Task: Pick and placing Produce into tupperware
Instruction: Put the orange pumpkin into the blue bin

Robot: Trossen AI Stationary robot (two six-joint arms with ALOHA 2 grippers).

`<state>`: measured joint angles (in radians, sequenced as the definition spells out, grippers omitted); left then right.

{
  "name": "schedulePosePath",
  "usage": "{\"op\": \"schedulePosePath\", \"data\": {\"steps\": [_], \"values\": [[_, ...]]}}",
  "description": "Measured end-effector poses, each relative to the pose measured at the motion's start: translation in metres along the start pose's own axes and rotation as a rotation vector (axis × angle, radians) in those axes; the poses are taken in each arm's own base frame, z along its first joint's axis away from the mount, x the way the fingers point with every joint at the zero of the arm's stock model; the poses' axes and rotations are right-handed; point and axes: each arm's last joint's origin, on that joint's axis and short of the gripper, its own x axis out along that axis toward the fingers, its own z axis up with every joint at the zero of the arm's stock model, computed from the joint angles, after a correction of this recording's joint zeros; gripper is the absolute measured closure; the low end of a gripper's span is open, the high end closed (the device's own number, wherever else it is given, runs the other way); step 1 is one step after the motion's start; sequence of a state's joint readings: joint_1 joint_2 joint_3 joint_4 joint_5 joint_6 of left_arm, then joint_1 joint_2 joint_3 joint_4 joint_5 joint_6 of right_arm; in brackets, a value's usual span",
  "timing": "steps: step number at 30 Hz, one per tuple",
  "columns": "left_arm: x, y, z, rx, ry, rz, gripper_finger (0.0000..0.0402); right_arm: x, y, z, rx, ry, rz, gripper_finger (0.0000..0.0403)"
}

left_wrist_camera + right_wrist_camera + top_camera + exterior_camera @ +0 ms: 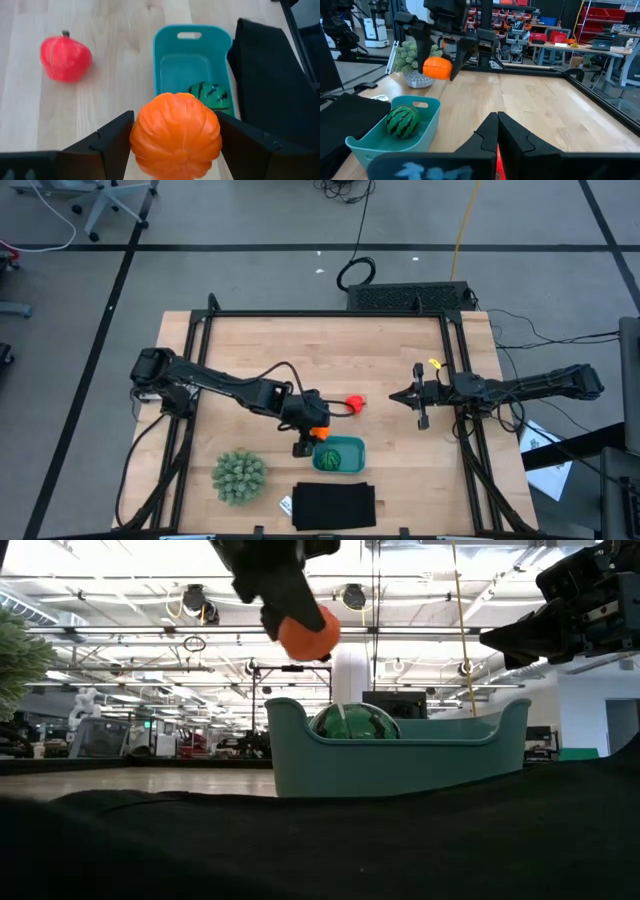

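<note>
I am holding the orange ball (176, 132) clamped in my left gripper (312, 436), hovering at the edge of the tupperware (352, 466), not yet squarely over it. The striped green ball (402, 121) is already sitting inside. The red fruit (353, 402) is lying on the table nearby. Risk: releasing here, the ball clips the rim or the green ball and rolls out. My right gripper (419, 397) is waiting closed, well apart.

Grey floor (250, 220) around wooden table (330, 360); black cable coil (355, 273) beyond table; red shelving (605, 20) behind desks (570, 47).
</note>
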<state>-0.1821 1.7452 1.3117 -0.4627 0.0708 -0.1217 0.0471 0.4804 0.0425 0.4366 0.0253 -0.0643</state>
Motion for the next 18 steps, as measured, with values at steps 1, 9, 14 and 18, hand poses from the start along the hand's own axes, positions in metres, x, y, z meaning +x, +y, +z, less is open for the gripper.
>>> {"op": "schedulePosePath", "data": {"steps": [1, 9, 14, 18], "values": [[0.002, 0.001, 0.003, 0.007, -0.008, 0.001, 0.014, 0.0, 0.0, 0.0, 0.0, 0.0, 0.0, 0.0403], [0.02, -0.002, 0.033, 0.098, -0.054, 0.003, 0.014, 0.0, 0.0, 0.0, -0.002, 0.001, 0.0, 0.0403], [0.04, -0.012, 0.042, 0.2, -0.048, -0.022, 0.014, 0.001, 0.0, -0.001, -0.001, 0.007, 0.0, 0.0403], [0.058, -0.019, 0.04, 0.285, -0.03, -0.033, 0.014, 0.0, 0.0, -0.001, -0.003, 0.007, 0.0, 0.0403]]}}
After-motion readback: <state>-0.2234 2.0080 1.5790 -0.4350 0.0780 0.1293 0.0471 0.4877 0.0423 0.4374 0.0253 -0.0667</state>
